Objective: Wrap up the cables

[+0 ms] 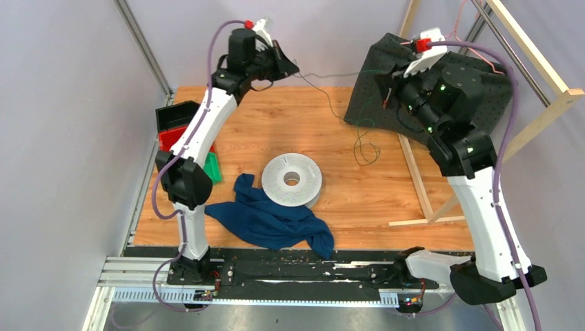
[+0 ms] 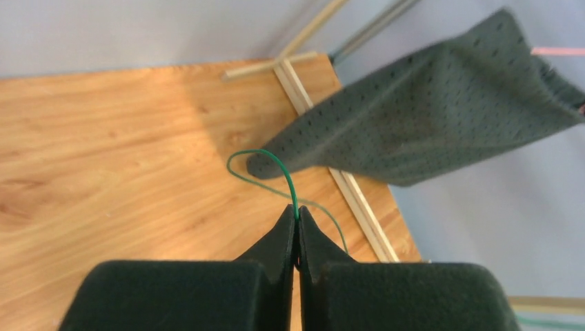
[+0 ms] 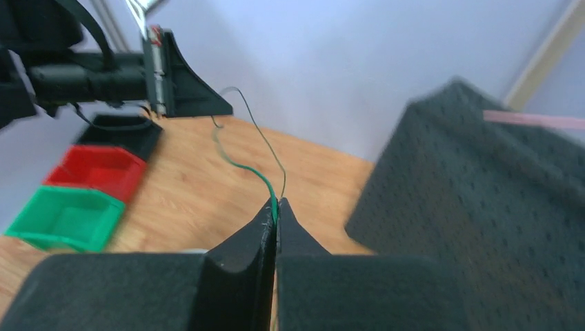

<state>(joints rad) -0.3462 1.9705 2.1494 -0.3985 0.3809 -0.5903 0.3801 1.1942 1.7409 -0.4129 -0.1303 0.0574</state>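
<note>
Green-black wire: the cables [image 2: 276, 163] are one thread-thin, springy strand — pinched at two points, strung in the air between the arms at about 12 o'clock over the table, with a loose tangle hanging from it near 2 o'clock.
Left gripper [image 2: 297, 215]: jaws pressed fully together, the wire nipped right at the tips.
Right gripper [image 3: 275, 207]: likewise closed tight on the wire, which curls up out of the tips toward the other arm.
Step in hand: both ends of a span look secured; winding has not begun, since the spool [image 1: 292, 179] sits bare at the table's centre.
Next move: likely bringing the held span down to the spool and laying it round the rim — it calls for steady tension, as so fine a strand could slip or kink.
Spool: white, round, flat, perforated plastic with a centre hole.
Cloth [image 1: 268, 219]: soft blue fabric, crumpled at 6 o'clock, touching the spool's edge as far as the top view shows.
Dark mat [image 2: 441, 110]: grey, dimpled, draped over a pink hanger on a wooden frame at 2 o'clock.
Table [image 1: 227, 117]: smooth, pale wood grain.
</note>
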